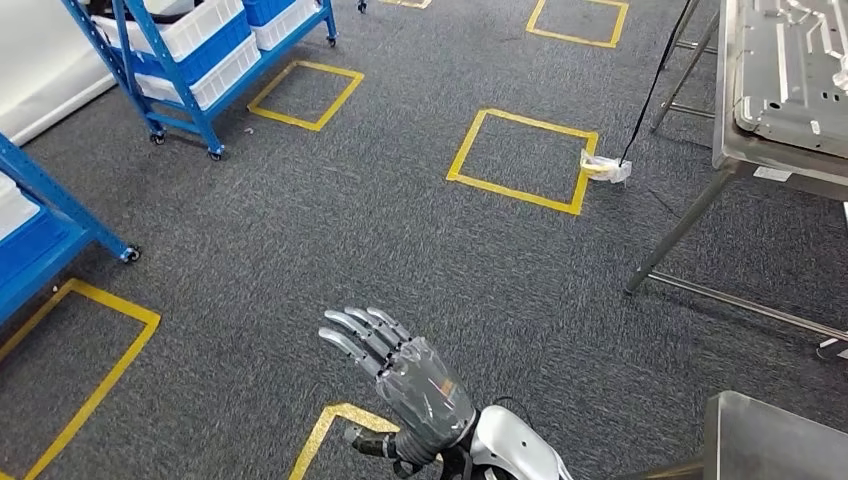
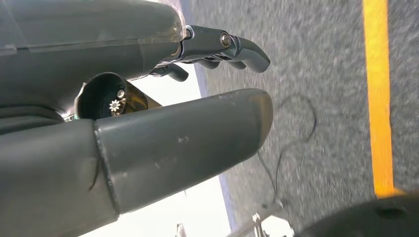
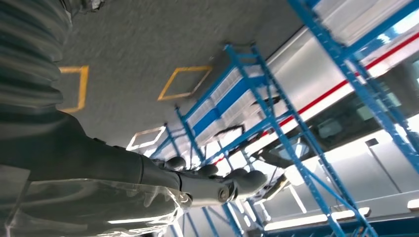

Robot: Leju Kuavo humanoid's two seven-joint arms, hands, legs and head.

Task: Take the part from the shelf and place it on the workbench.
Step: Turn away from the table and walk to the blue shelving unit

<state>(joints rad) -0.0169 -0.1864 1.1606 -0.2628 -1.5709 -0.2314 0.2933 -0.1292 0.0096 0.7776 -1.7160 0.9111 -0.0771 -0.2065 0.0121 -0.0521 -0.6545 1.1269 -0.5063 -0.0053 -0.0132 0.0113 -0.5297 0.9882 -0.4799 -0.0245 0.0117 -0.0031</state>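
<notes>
The task looks to be at its start; neither hand carries anything. The right hand (image 1: 410,390) hangs over the grey carpet (image 1: 350,240) with its fingers straight and spread, back upward, empty. In the left wrist view the left hand (image 2: 148,123) has its thumb stretched out and its fingers only lightly bent, with nothing between them. The blue wheeled shelf (image 1: 190,100) stands well apart from the robot, loaded with white bins (image 1: 200,30); the part presumably lies in one of them, though the view is too distant to tell which. The metal workbench (image 1: 760,160) stands on the opposite side, and a pressed metal panel (image 1: 790,70) lies on it. Reaching the shelf, taking the part, carrying it across and setting it down all remain to be done.
</notes>
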